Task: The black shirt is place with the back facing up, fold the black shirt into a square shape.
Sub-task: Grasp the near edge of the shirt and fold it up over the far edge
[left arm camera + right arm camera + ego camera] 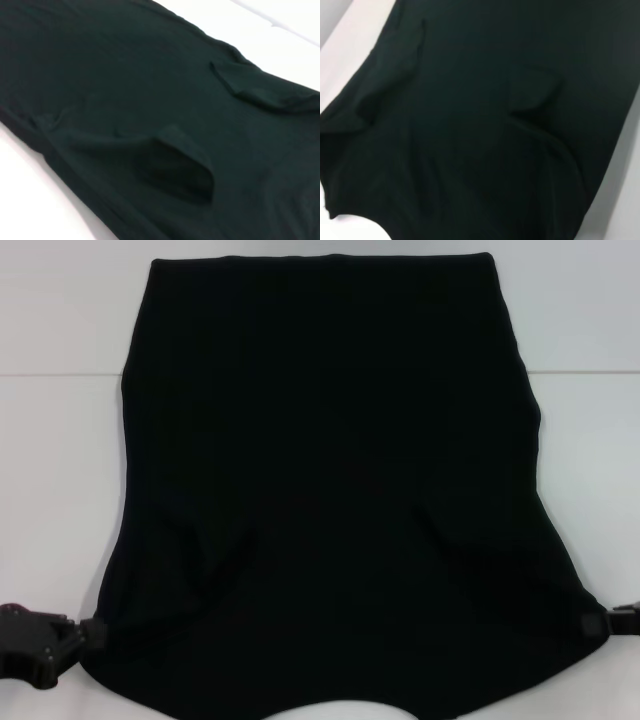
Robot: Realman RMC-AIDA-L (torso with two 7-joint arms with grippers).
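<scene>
Head view: left claw (88,632) and right claw (596,621) each pinching black shirt (330,470) corners.

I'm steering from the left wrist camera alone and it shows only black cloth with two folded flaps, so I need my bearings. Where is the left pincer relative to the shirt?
Observer: In the head view, the left pincer sits at the near left corner of the black shirt, right at its edge.
Operator: And the other arm?
Observer: The right pincer is at the near right corner, roughly level with the left one.
Operator: How does the far end lie?
Observer: The far edge runs straight across the white table, with no corner turned over.
</scene>
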